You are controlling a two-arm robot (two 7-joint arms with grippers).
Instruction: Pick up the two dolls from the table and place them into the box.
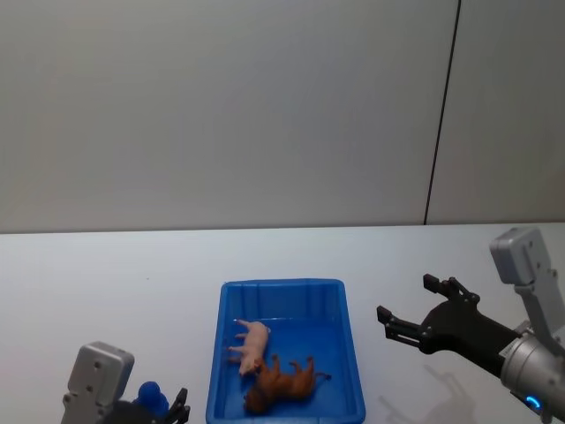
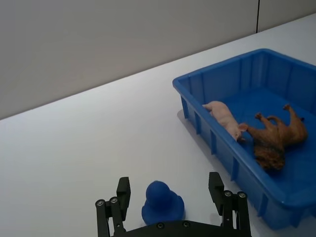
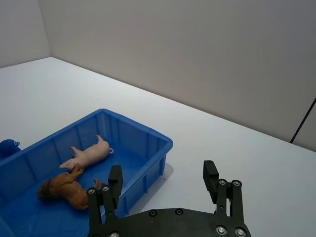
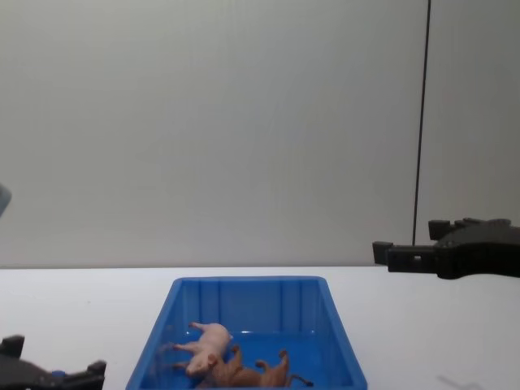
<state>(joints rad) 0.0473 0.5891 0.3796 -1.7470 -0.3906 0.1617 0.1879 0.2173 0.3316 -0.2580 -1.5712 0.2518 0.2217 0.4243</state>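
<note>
The two dolls lie on their sides inside the blue box (image 1: 217, 353): a pale pink pig (image 1: 252, 344) and, touching it on the near side, a brown lion (image 1: 281, 382). Both show again in the left wrist view as pig (image 2: 223, 117) and lion (image 2: 274, 139), and in the chest view as pig (image 4: 205, 344) and lion (image 4: 252, 374). My right gripper (image 1: 404, 306) hovers open to the right of the box, above the table (image 1: 106, 291), with nothing in it. Low at the near left, my left gripper (image 2: 170, 195) stands open around a small blue toy duck (image 2: 162, 202).
The box (image 3: 148, 136) sits mid-table, near the front edge. The blue toy duck (image 1: 150, 396) rests on the table left of the box. A plain grey wall with one dark vertical seam (image 1: 441, 115) rises behind the table.
</note>
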